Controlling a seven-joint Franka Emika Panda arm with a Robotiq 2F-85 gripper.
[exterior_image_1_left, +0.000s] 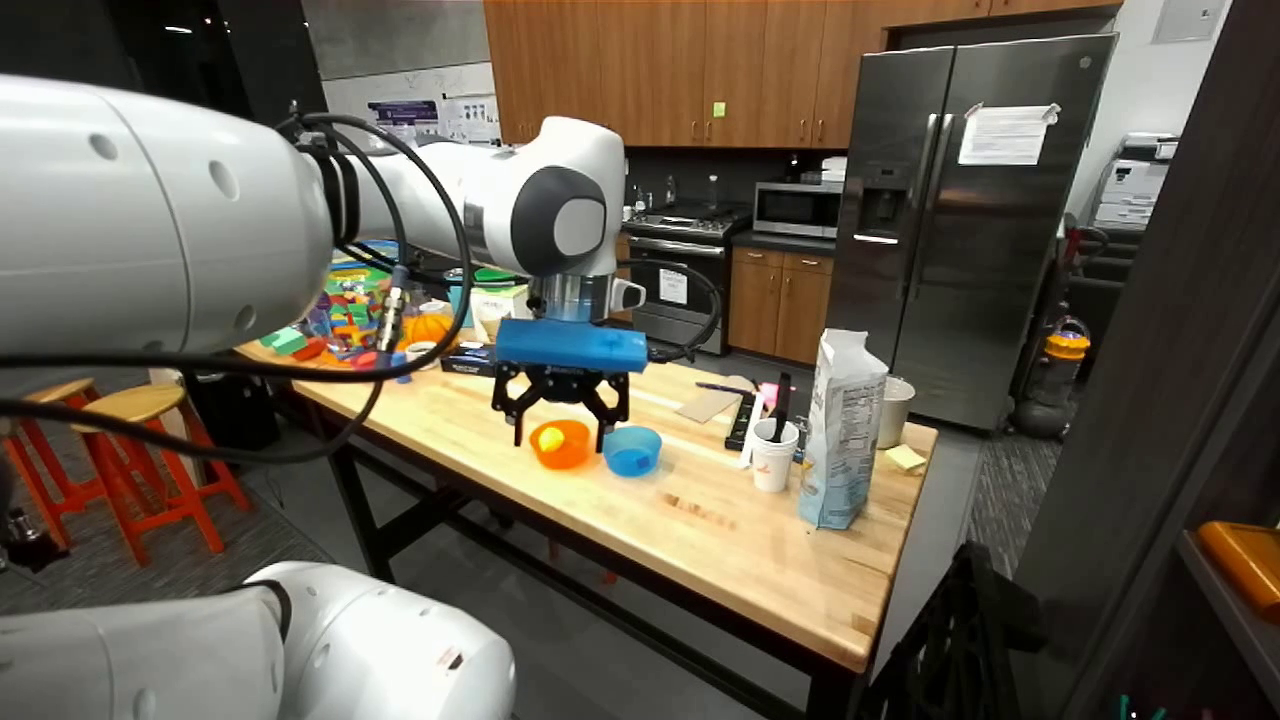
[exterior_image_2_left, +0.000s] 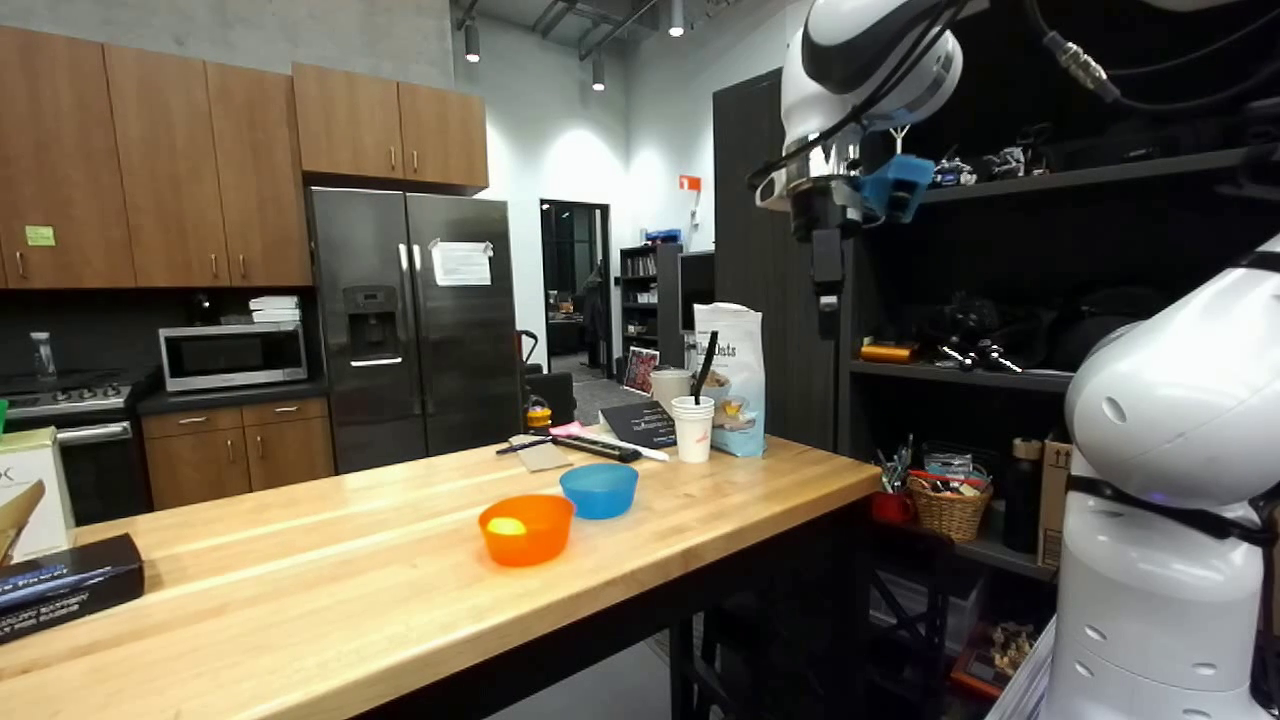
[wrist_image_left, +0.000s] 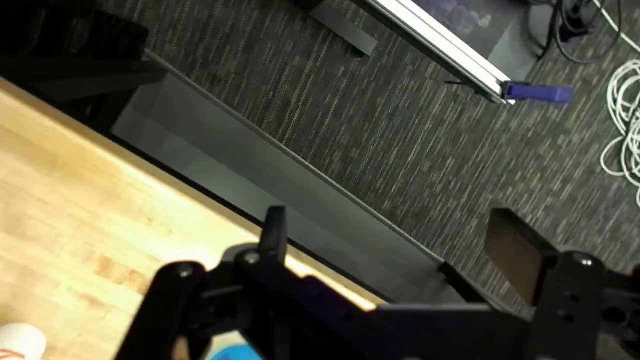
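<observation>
Black gripper spread wide, higher than the table — an orange bowl, holding perhaps a yellow ball, sits beside a blue bowl.

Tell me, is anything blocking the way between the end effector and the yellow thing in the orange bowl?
Nothing visible seems to block the way from above: the end effector hangs open and empty, higher than the orange bowl. Sideways, that bowl's wall rings the yellow thing, and the blue bowl stands close beside the orange one.
</observation>
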